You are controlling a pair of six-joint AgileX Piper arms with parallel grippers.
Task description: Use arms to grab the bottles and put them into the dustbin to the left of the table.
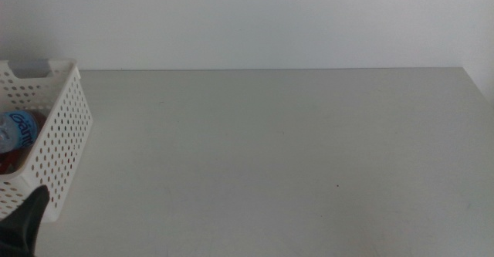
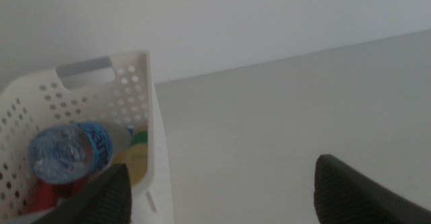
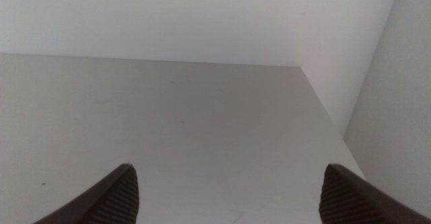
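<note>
The white perforated dustbin (image 1: 58, 137) stands at the table's left edge. The clear water bottle (image 1: 17, 129) lies inside it, with something red (image 1: 9, 163) under it. In the left wrist view the dustbin (image 2: 145, 109) holds the water bottle (image 2: 64, 150), a red piece (image 2: 44, 196) and the yellow juice bottle (image 2: 135, 167). My left gripper (image 2: 222, 190) is open and empty beside the dustbin's near corner; one finger (image 1: 27, 218) shows at the bottom left of the middle view. My right gripper (image 3: 229, 197) is open and empty over bare table (image 3: 202, 136).
The off-white table (image 1: 278, 157) stretches from the dustbin to its right edge, with a white wall behind. The table's right far corner (image 3: 300, 68) shows in the right wrist view.
</note>
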